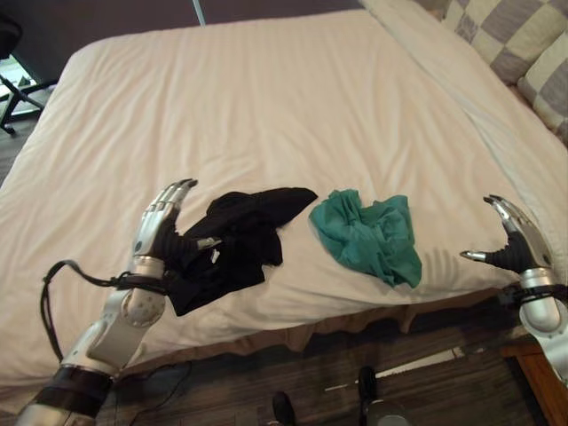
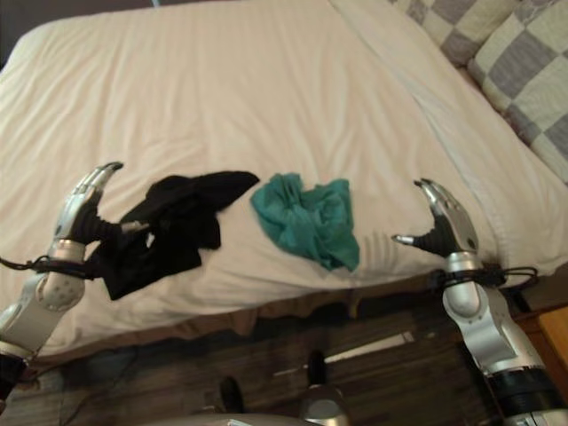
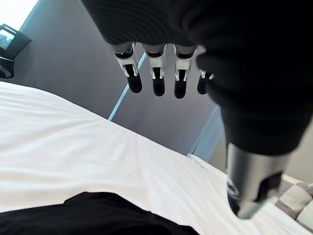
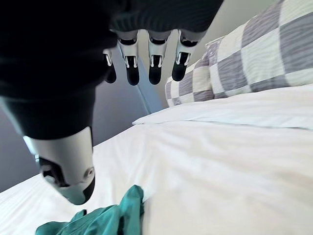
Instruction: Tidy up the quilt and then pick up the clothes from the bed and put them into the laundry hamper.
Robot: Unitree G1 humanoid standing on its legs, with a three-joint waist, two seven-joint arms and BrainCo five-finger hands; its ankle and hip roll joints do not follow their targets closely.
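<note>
Both hands hover low over the near edge of the bed, empty, fingers relaxed and spread with each thumb held apart: the left hand [image 1: 162, 224] sits just beside the black garment [image 1: 232, 240], its thumb reaching toward the cloth, while the right hand [image 2: 444, 226] hangs over bare quilt, apart from the teal garment [image 2: 308, 218]. The quilt [image 1: 266, 115] already lies flat and smooth across the mattress, so the step in hand looks like the pickup of the clothes. To do it well, the left hand should come down on the thick bunched middle of the black piece instead of its thin trailing end, and close round enough folds that nothing slips out on the lift; the quilt beneath is soft and could get pinched up with the garment, so a shallow scoop seems safer than a deep press. Both garments lie close to the mattress edge, the black one just short of it, so a careless nudge could push it off to the dark wood floor [image 1: 426, 373] below. The two pieces are nearly touching, which leaves little space between them. Farther up, the quilt is wide and bare, good room for the arms, with checked pillows [image 1: 515, 40] at the far right corner and a dark chair [image 1: 11, 80] off the far left
</note>
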